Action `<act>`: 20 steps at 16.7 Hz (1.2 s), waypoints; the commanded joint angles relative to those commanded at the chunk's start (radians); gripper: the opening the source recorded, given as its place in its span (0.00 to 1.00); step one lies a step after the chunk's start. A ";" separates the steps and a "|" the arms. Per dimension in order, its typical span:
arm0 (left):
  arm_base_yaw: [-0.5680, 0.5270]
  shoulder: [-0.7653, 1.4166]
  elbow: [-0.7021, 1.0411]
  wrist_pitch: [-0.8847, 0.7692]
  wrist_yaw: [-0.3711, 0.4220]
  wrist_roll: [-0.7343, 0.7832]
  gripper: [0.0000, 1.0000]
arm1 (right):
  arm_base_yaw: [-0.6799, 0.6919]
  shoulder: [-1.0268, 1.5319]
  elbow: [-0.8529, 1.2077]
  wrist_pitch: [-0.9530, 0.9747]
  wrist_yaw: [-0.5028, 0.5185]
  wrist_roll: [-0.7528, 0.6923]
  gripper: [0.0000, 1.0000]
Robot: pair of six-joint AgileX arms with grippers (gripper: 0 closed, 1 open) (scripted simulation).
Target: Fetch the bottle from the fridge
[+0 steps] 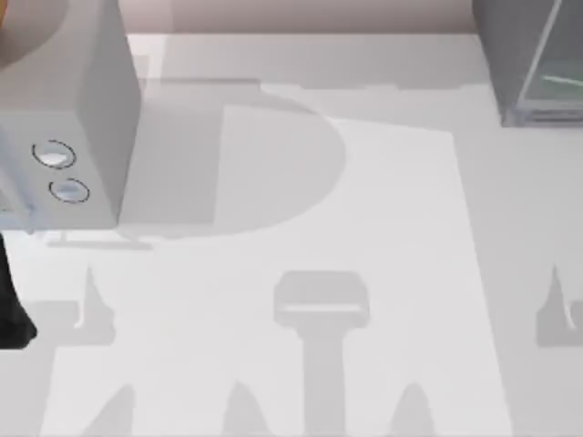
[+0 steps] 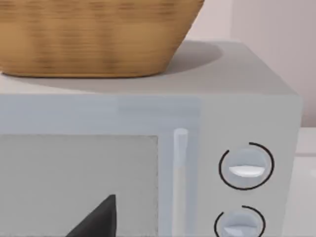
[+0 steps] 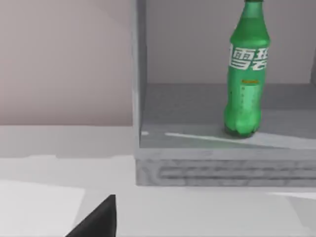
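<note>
A: Working left to right across the counter (image 1: 301,209): at your nine o'clock sits the light grey box with two dials (image 1: 64,137), and the left wrist view shows a wicker basket (image 2: 94,39) resting on its top. Your left tool looks straight at that box's front. Only a dark tip of it shows, so you cannot tell whether it is released or clenched.

B: And the middle?

A: Open counter, nothing standing on it, so you have free room to swing either arm through.

B: Where is the bottle?

A: At your one o'clock, far right corner, stands the fridge (image 1: 533,64). The right wrist view shows the bottle (image 3: 247,74) upright on the fridge floor, set back from the front lip. Your right tool faces it from outside; its state cannot be told either.

B: What could go wrong?

A: The bottle is tall and narrow, so a glancing touch could probably topple it. The fridge's left wall and raised sill could catch your tool if you come in low or off-line.
</note>
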 joint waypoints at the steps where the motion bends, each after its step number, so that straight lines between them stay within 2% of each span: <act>1: 0.000 0.000 0.000 0.000 0.000 0.000 1.00 | 0.000 0.000 0.000 0.000 0.000 0.000 1.00; 4: 0.000 0.000 0.000 0.000 0.000 0.000 1.00 | -0.013 0.031 0.006 0.032 -0.013 -0.001 1.00; 8: 0.000 0.000 0.000 0.000 0.000 0.000 1.00 | -0.082 0.218 0.037 0.221 -0.078 -0.004 1.00; 20: 0.000 0.000 0.000 0.000 0.000 0.000 1.00 | -0.408 1.396 0.125 1.222 -0.391 0.014 1.00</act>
